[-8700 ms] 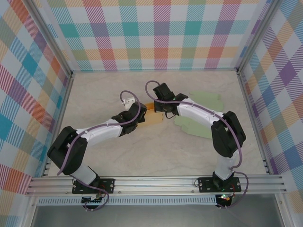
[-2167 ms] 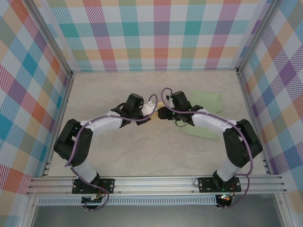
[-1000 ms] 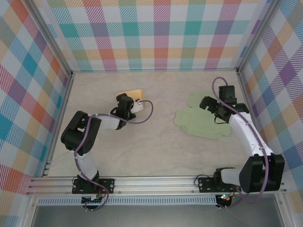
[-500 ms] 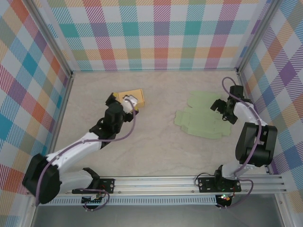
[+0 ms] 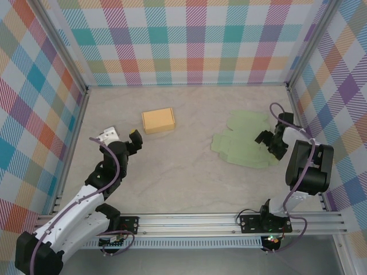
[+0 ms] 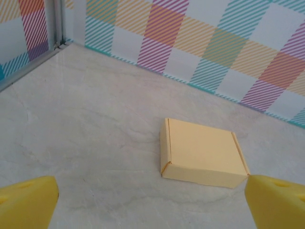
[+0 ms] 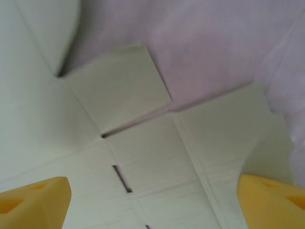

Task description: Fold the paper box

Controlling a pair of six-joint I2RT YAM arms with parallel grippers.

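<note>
A folded yellow paper box (image 5: 158,120) lies shut on the table, a little left of centre; in the left wrist view the yellow box (image 6: 202,152) sits ahead of my fingers. My left gripper (image 5: 129,142) hangs open, near and left of it, touching nothing. A flat, unfolded green paper box sheet (image 5: 243,143) lies at the right. My right gripper (image 5: 269,144) hovers open over the sheet's right edge. In the right wrist view the green sheet (image 7: 143,157), with its creases and slots, spreads out below the right gripper (image 7: 151,205), whose yellow fingertips (image 7: 31,200) stand wide apart.
Checked walls (image 5: 195,40) close the table (image 5: 189,177) at the back and both sides. A metal rail (image 5: 189,220) runs along the near edge, with both arm bases on it. Bare marble-patterned tabletop lies between the two boxes.
My left arm has drawn back from the yellow box toward the near left, leaving the box lying free. My right gripper has moved a little nearer, over the green sheet's right edge.
</note>
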